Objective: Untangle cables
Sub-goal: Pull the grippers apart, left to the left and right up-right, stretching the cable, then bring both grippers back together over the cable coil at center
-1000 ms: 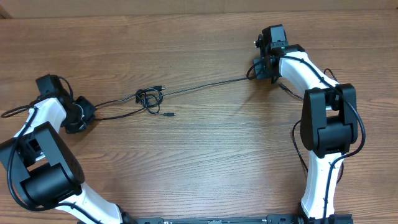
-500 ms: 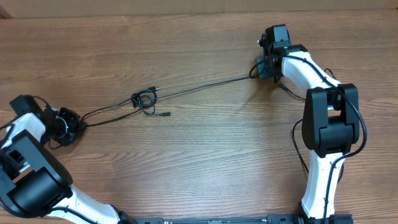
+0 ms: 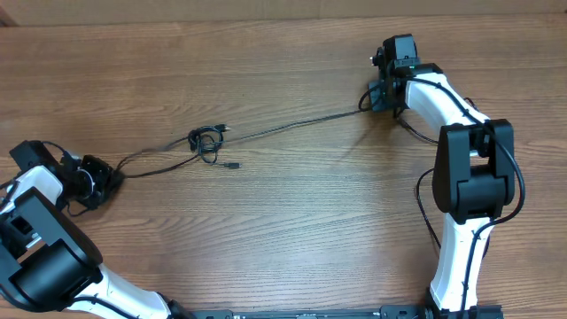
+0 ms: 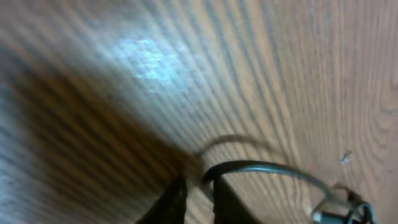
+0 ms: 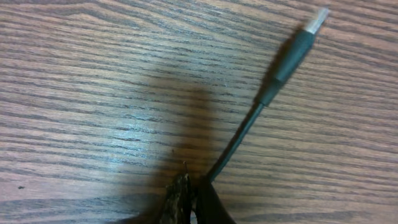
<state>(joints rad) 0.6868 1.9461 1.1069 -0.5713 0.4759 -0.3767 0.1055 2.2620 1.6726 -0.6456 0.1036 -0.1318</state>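
**Location.** The cables lie on the surface as one long thin run. A small knot of loops sits left of centre, and a loose plug lies just beside it.

**Gripper state.** The right gripper is closed on the cord a little behind its end plug. The left gripper has its jaws narrowly apart with the cord entering the gap. The wrist view is blurred, so it cannot be told whether the cord is pinched.

**Handling.** Expect a light, limp cord with a smooth jacket that slides through a loose pinch. Tension from both ends will probably tighten the knot. Take hold at a loop of the knot, or directly behind a plug, where the moulded collar should act as a stop.
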